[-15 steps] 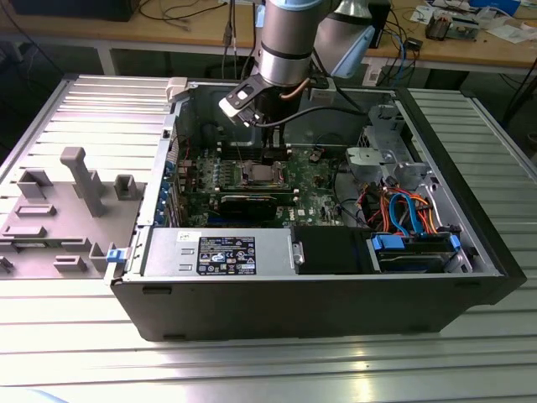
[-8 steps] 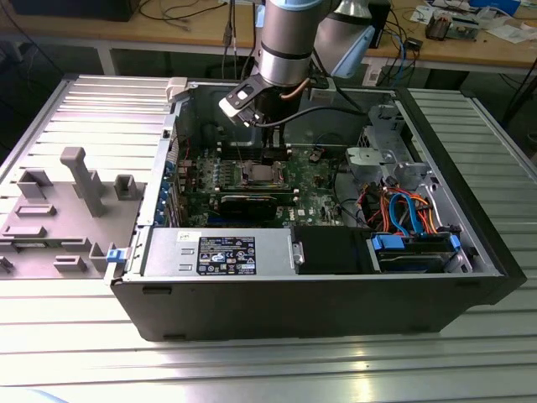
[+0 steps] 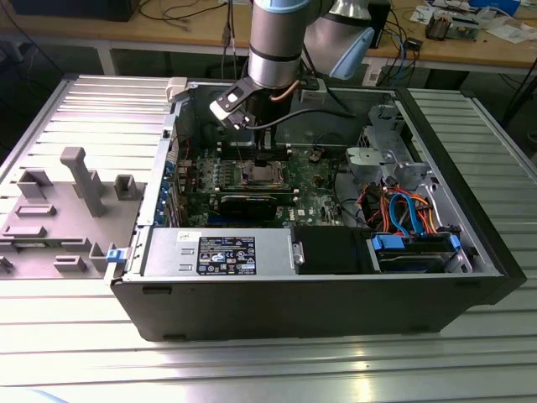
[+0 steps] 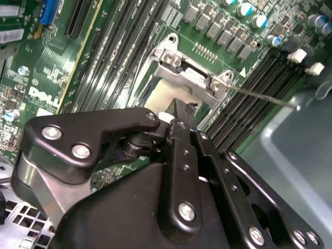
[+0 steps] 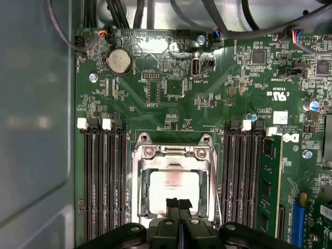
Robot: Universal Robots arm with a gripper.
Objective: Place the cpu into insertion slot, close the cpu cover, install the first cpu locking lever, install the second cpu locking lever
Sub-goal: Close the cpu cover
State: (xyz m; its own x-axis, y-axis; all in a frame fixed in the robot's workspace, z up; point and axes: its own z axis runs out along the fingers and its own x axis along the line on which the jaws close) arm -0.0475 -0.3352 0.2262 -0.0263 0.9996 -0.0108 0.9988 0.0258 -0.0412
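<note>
Black two-finger gripper [image 5: 179,203] closed over the insertion slot [image 3: 256,174], cpu seated
Fingertips [image 5: 173,204] were pressed together, nothing seen between them, right over one edge of the small flat silver-grey square cpu [image 5: 174,188]; contact unclear. The cpu sat in the silver-rimmed square slot on the green circuit board [image 5: 207,104], between banks of long black memory slots [image 5: 104,181]. The thin silvery cpu cover [image 5: 138,181] frame lay down around it in the first wrist view. In the second wrist view a thin metal locking lever [image 4: 259,96] stuck out sideways, away from the slot
</note>
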